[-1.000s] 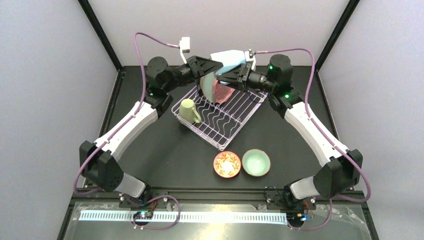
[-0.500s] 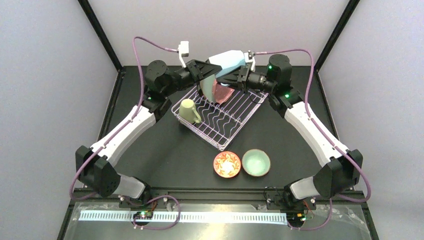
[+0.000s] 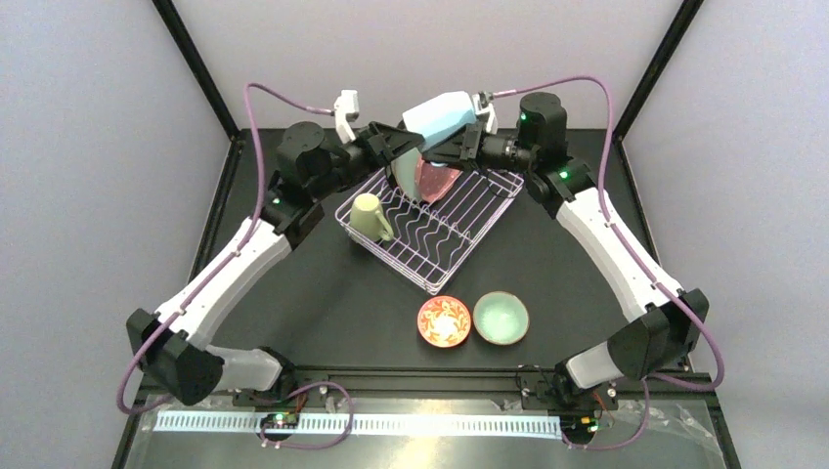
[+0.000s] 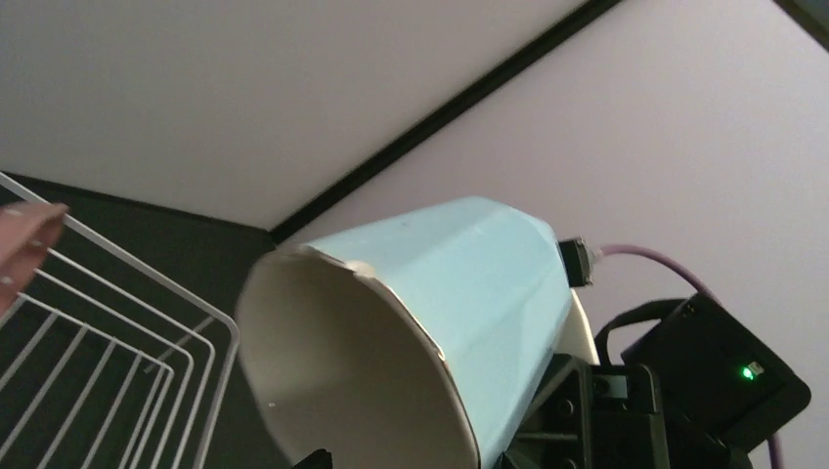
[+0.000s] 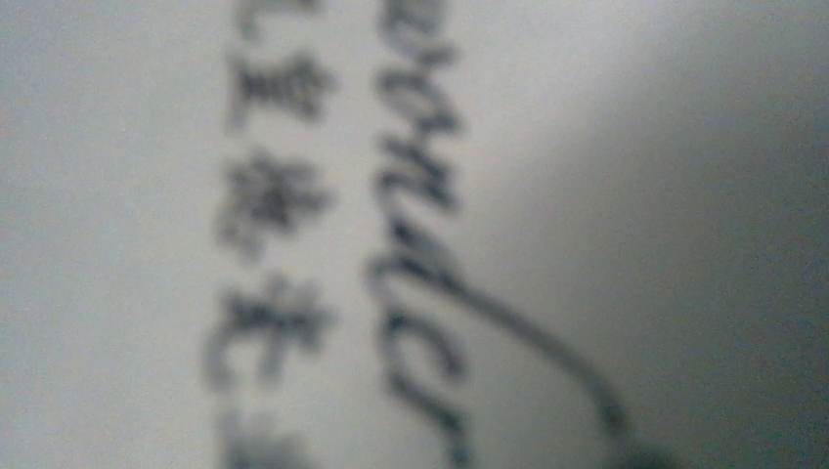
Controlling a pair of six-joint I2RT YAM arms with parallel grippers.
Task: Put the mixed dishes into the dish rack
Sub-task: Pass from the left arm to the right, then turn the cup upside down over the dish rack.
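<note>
The blue mug [image 3: 442, 117] hangs on its side above the far corner of the dish rack [image 3: 459, 249], its mouth turned towards my left arm. My right gripper [image 3: 459, 139] is shut on the mug's base end, and blurred print on the mug [image 5: 411, 234] fills the right wrist view. My left gripper [image 3: 399, 145] is open just left of the mug [image 4: 459, 293], its rim apart from the fingers. In the rack stand a teal flower plate [image 3: 403, 174], a pink plate [image 3: 433, 181] and a pale yellow-green mug [image 3: 370, 217].
A red-orange bowl [image 3: 444, 321] and a mint bowl [image 3: 501, 318] sit side by side on the black table, in front of the rack's near corner. The rack's white wires [image 4: 117, 332] show at the left of the left wrist view. Grey walls stand close behind.
My right gripper still holds the blue mug. My left gripper has opened, let go of the mug and drawn back a little to the left.
</note>
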